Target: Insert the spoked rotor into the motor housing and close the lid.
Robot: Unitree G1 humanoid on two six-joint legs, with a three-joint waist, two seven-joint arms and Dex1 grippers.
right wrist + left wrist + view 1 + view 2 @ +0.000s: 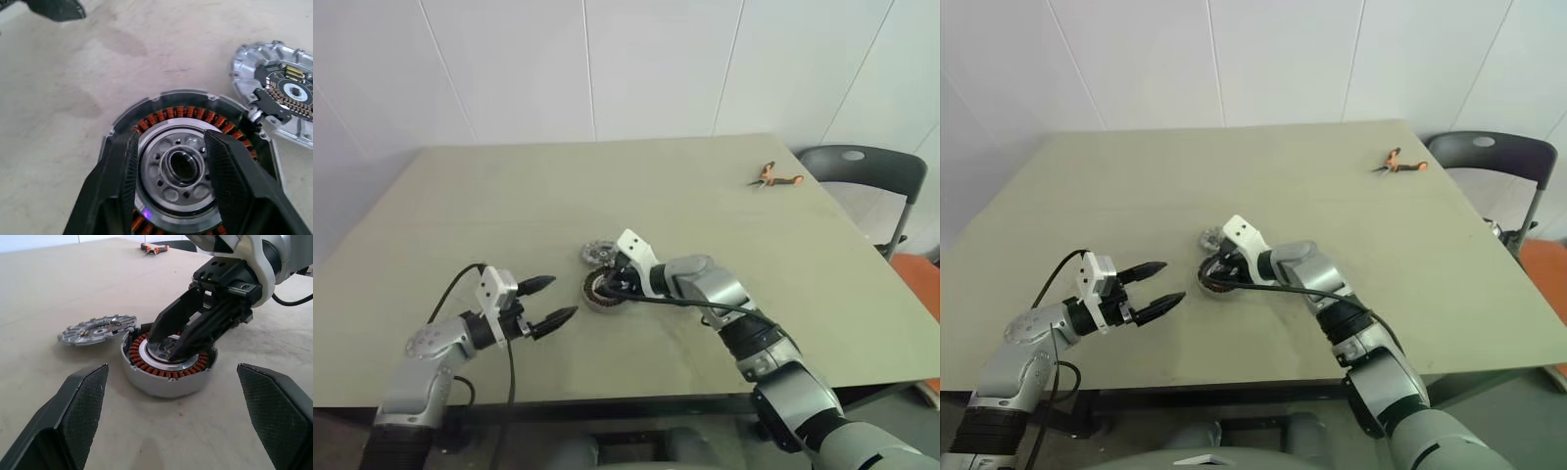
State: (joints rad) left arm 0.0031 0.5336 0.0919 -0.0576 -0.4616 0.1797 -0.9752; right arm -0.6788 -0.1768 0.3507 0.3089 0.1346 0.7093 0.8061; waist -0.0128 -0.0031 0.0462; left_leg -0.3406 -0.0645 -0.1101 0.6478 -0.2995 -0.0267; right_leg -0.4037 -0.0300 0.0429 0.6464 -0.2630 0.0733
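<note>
Directly under the right gripper [171, 161] sits the motor housing [122, 122].

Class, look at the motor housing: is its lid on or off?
Off. The lid lies flat on the table beside the motor housing, whose copper windings and silver centre are exposed.

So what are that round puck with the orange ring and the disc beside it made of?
The squat round silver-grey motor housing looks like cast metal, probably aluminium, with a dull matte sheen. Its reddish-orange ring appears to be copper wire, wound in small coils. The flat grey ribbed lid also looks like bare metal, with bright notched edges.
</note>
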